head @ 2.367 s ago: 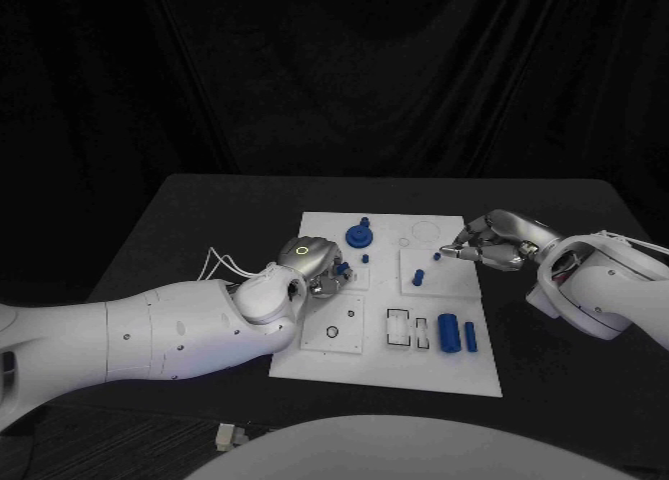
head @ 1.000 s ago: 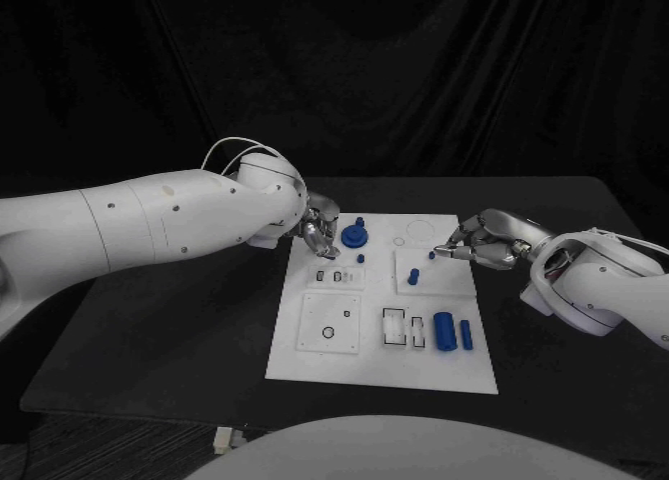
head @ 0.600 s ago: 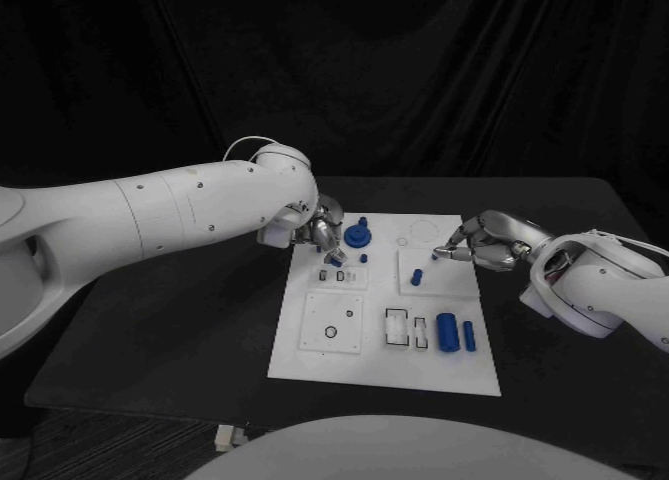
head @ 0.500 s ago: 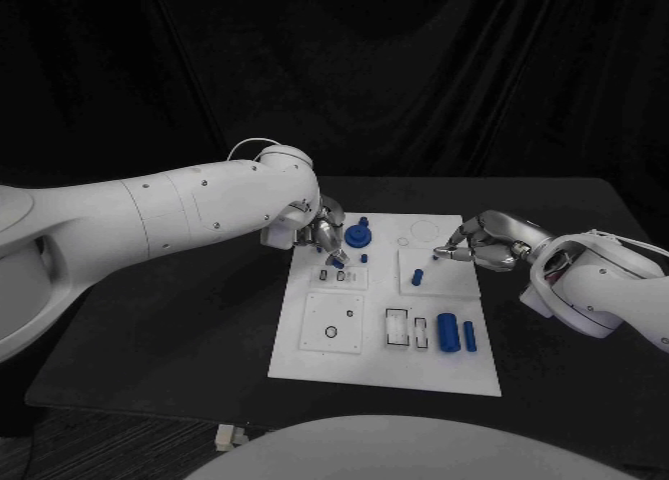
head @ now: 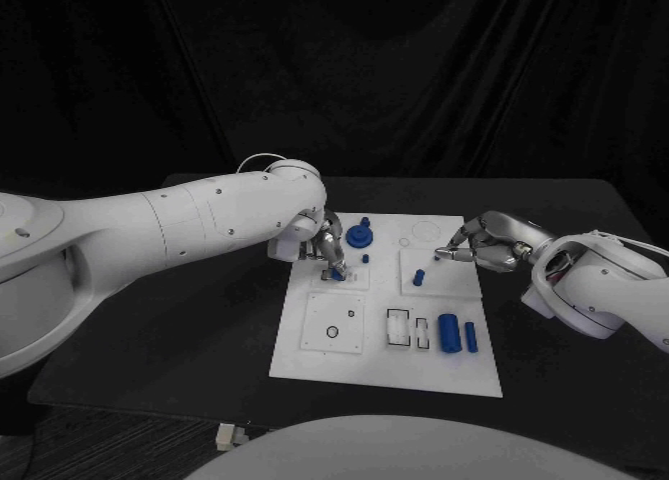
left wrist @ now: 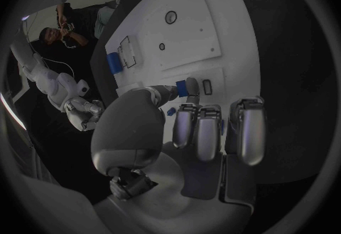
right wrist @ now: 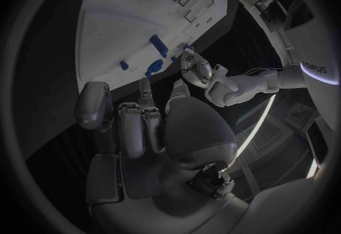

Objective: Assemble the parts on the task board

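Near edge of the task board (head: 385,375): large blue cylinder (head: 448,332) with a slim blue peg (head: 470,337) just beside it. Both look rigid, light, probably slick plastic; take each across its middle. Mid-board: left hand (head: 326,243) pinches a small blue part (left wrist: 182,88). Far right: right hand (head: 480,245) curled, contents unclear.

The left hand (head: 323,247) pinches a blue part (head: 336,268) over the task board (head: 392,350).

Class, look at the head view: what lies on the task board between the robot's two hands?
In the head view, between the left hand and right hand, the task board carries a round blue part and a small blue peg.
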Available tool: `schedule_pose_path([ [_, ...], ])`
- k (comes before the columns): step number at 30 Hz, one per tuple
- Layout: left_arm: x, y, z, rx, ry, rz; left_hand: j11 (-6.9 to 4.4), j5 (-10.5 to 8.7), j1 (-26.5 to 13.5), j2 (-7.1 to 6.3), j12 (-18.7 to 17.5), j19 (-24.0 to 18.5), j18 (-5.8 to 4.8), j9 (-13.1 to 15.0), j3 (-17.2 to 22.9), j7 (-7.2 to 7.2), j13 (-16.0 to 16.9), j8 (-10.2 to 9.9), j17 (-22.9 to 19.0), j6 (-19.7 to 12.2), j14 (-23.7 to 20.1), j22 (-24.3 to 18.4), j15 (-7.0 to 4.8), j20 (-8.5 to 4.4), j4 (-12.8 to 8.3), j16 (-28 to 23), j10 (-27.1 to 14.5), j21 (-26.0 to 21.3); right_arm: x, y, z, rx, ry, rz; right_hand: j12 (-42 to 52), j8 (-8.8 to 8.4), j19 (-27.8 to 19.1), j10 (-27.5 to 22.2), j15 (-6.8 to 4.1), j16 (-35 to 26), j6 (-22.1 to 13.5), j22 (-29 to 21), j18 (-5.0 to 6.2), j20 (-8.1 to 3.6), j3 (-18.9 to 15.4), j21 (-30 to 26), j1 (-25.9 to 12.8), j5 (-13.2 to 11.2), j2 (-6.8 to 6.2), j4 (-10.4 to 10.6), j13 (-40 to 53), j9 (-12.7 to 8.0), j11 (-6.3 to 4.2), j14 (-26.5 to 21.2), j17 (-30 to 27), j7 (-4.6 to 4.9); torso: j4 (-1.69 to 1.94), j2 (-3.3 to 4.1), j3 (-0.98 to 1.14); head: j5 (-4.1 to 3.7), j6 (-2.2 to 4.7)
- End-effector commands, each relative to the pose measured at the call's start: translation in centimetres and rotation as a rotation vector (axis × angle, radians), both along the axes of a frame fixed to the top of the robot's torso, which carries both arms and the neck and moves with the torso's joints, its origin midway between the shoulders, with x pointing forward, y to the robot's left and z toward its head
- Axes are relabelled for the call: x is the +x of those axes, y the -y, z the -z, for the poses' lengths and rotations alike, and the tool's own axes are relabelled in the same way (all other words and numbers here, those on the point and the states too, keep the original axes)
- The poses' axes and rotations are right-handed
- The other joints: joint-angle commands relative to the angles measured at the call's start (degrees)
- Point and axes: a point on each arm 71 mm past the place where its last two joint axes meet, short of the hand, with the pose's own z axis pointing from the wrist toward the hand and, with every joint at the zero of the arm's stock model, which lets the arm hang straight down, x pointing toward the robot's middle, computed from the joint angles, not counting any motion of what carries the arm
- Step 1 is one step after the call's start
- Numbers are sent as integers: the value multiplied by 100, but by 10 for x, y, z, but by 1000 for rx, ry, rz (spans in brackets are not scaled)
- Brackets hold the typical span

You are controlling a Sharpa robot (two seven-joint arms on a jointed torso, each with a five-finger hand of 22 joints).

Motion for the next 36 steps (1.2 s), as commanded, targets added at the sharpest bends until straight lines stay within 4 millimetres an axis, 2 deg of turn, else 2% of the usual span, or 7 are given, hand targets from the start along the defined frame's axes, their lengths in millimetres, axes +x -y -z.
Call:
schedule_pose_path([
  [1, 0, -2, 2, 29, -4, -49, -11, 36, -25, 31, -5, 148, -8, -13, 339, -101, 954, -50, 1428, 99, 549, 1234, -34, -35, -391, -28, 182, -48, 0, 0, 2, -9, -10, 9, -39, 24, -23, 504, -38, -23, -6, 601, 30, -2, -26, -37, 31, 36, 32, -4, 1351, 8, -35, 362, 502, -31, -7, -2, -1, 13, 0],
  [13, 0, 0, 4, 53, 23, -69, -13, 107, -12, 61, 37, 168, -14, -33, 321, -101, 984, -88, 1447, 105, 561, 1242, -37, -38, -501, -3, 211, -20, 0, -1, 1, -5, -5, 7, -39, 24, -23, 504, -38, -23, -6, 601, 30, -2, -26, -37, 31, 36, 32, -4, 1351, 8, -35, 362, 502, -31, 2, 2, 0, 16, 0],
  [26, 2, 8, 3, 38, 88, -52, -10, 122, -45, 57, 51, 181, -19, -40, 282, -95, 992, -105, 1451, 107, 564, 1247, -39, -41, -526, 4, 223, -1, -1, 0, 1, -2, -1, 8, -37, 24, -23, 506, -38, -22, -7, 602, 30, -2, -27, -37, 37, 35, 34, -2, 1354, 9, -34, 363, 507, -31, -10, -1, -1, 17, 0],
  [36, 3, 10, 3, 35, 90, -48, -9, 122, -48, 57, 48, 178, -17, -41, 279, -95, 991, -107, 1449, 107, 563, 1245, -39, -41, -526, 1, 222, -8, -1, -1, 1, -2, -1, 7, -37, 24, -23, 506, -38, -22, -7, 602, 30, -2, -27, -37, 37, 35, 34, -2, 1354, 9, -34, 363, 507, -31, -2, -2, 2, 22, 0],
])
